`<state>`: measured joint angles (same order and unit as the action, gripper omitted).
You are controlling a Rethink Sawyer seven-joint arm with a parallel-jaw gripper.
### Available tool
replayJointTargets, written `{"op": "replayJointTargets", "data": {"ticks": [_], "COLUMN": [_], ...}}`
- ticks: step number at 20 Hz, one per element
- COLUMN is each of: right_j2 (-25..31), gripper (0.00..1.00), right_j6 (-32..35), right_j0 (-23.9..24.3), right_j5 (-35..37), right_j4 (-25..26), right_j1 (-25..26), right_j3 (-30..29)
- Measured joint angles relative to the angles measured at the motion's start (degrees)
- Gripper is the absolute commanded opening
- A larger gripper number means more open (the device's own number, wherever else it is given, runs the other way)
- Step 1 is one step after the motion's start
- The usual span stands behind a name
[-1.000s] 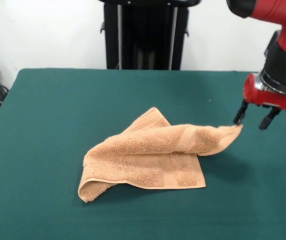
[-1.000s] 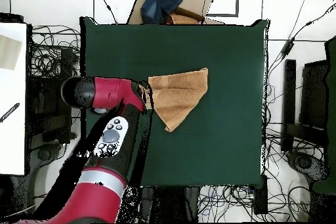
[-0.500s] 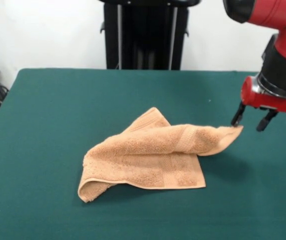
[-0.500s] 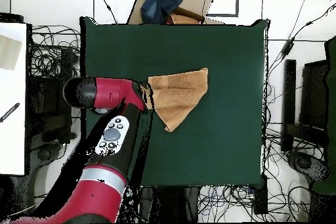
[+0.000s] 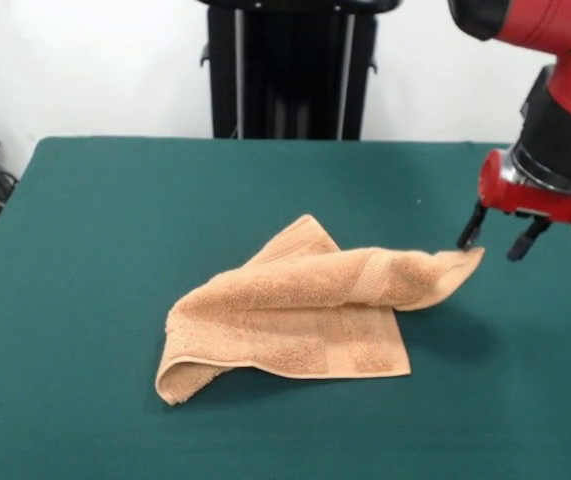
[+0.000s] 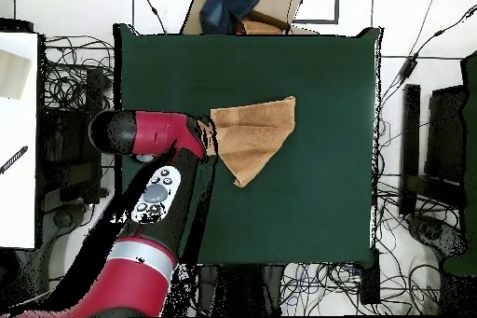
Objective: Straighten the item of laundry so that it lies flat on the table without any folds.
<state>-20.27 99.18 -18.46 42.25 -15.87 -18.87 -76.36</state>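
Peach towel (image 5: 305, 315) lies folded mid-table (image 5: 115, 220) — open jaws hover just above its raised corner.

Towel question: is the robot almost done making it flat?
Not yet. Done: one corner of the towel is pulled out toward the gripper. In hand: nothing is gripped; the open gripper hangs just above that raised corner. Left: the towel lies folded over itself on the table, with a curled edge at the front, so most of the flattening remains.
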Motion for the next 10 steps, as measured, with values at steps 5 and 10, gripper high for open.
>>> {"op": "replayJointTargets", "data": {"ticks": [5, 10], "right_j2": [-2.16, -2.31], "gripper": [1.00, 1.00], "right_j6": [0.00, 0.00], "right_j0": [-0.78, -0.77], "right_j5": [0.00, 0.00], "right_j4": [0.00, 0.00], "right_j1": [1.41, 2.65], "right_j3": [1.05, 2.37]}}
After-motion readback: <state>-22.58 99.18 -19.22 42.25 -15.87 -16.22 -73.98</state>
